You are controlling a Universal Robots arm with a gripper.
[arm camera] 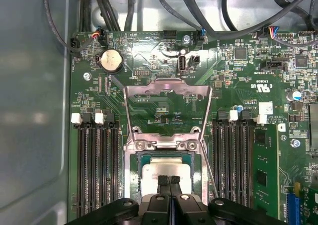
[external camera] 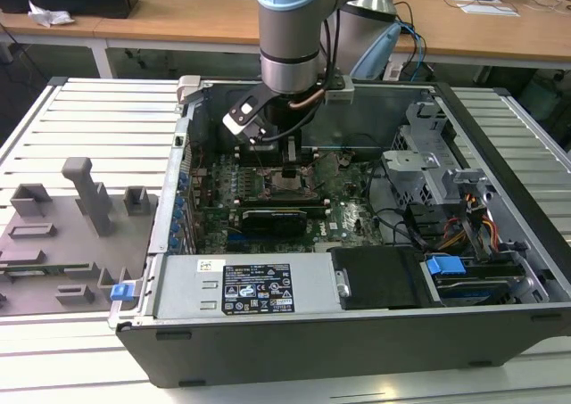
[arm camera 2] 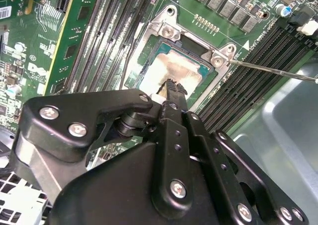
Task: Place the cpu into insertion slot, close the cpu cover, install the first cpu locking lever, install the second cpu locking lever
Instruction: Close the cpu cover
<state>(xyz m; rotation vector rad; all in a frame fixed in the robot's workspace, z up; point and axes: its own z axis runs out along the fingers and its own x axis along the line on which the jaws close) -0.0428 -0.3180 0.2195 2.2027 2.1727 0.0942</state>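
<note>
Matt black gripper [arm camera: 168, 180]; dull, smeared silvery metal cpu [arm camera: 154, 173]; shiny bare-metal cpu cover [arm camera: 167, 89].

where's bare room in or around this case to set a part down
Free: the ribbed table on the exterior view's left of the case, beyond the grey holders; the bare metal stretch beside the memory slots. Crowded: around the cpu, where the gripper sits.

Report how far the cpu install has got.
Done: the cpu sits in the slot. In hand: the shut tool hovers with its tips over the cpu, holding nothing. Left: the cover lies flipped open, and a lever stands unlatched; neither lever step shows done.
</note>
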